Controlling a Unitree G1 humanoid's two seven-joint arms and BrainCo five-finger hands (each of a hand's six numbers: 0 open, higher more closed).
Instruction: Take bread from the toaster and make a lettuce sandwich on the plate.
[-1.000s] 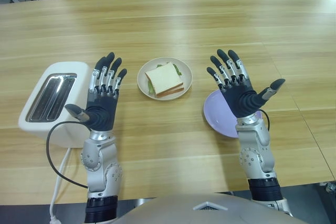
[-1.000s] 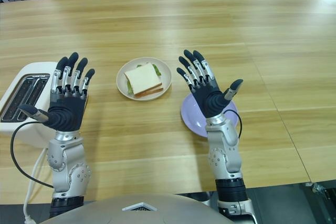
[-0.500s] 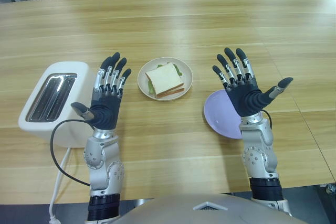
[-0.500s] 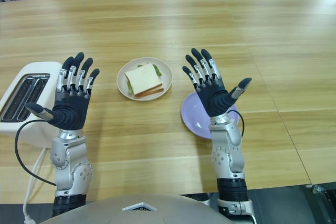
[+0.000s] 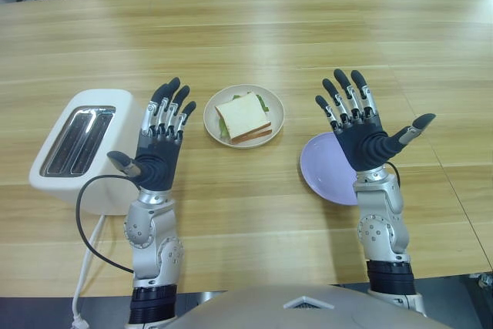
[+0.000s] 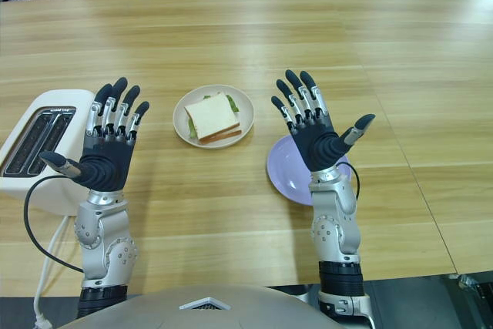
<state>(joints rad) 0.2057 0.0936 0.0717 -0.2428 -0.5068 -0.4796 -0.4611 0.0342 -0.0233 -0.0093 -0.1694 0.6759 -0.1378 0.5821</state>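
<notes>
Both hands are raised above the near part of the wooden table (image 5: pixel 231 36), palms up towards the camera, with nothing in either. The left hand (image 5: pixel 158 152) has its fingers spread and straight, and it sits just to the right of the white toaster (image 5: pixel 115 109), which stands at the left with its two slots facing up. A black cable (image 5: pixel 83 217) loops from near the toaster's near side towards the table's near edge, beside a white cord (image 5: pixel 86 263). The right hand (image 5: pixel 362 132) is likewise splayed wide, thumb pointing out to the right, and it hovers over the right part of a lilac plate (image 5: pixel 320 171). Between the two hands and a little farther away lies a round cream plate (image 5: pixel 278 113) bearing the sandwich (image 5: pixel 242 115): a top slice of white bread over a lower slice, with green lettuce (image 5: pixel 262 102) peeking out at the far and left edges. The cream plate and the lilac plate are near each other but apart.
</notes>
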